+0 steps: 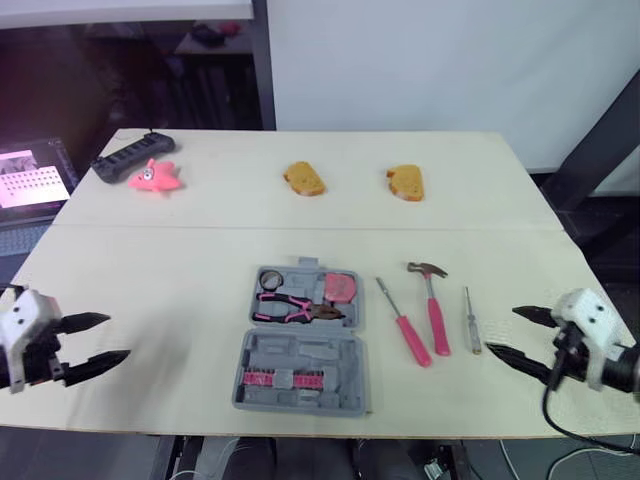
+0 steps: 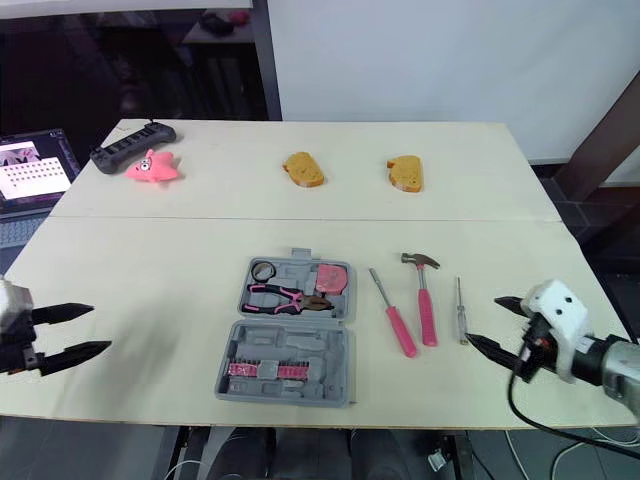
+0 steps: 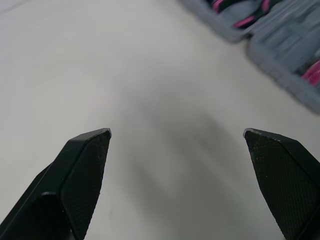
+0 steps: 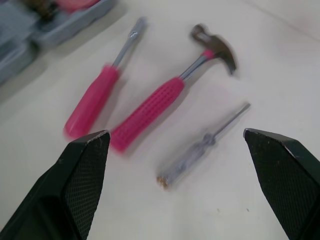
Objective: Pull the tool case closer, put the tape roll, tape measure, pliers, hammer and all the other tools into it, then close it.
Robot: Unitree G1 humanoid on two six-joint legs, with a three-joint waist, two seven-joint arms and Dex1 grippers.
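Centrally on the pale table (image 1: 200, 250), the grey tool case (image 1: 303, 360) is seen lying open, with the pliers (image 1: 290, 308) seated in its far half. The left gripper (image 1: 115, 338) is spread wide and empty, well apart from the case. The right gripper (image 1: 503, 330), likewise spread and empty, is placed near the hammer (image 1: 433, 305), the pink screwdriver (image 1: 403, 322) and the clear-handled screwdriver (image 1: 470, 320), which are laid side by side between it and the case.

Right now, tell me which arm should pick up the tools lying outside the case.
Right. The right gripper, open, is just beside the clear screwdriver, hammer and pink screwdriver; the left gripper is across the tool case from them.
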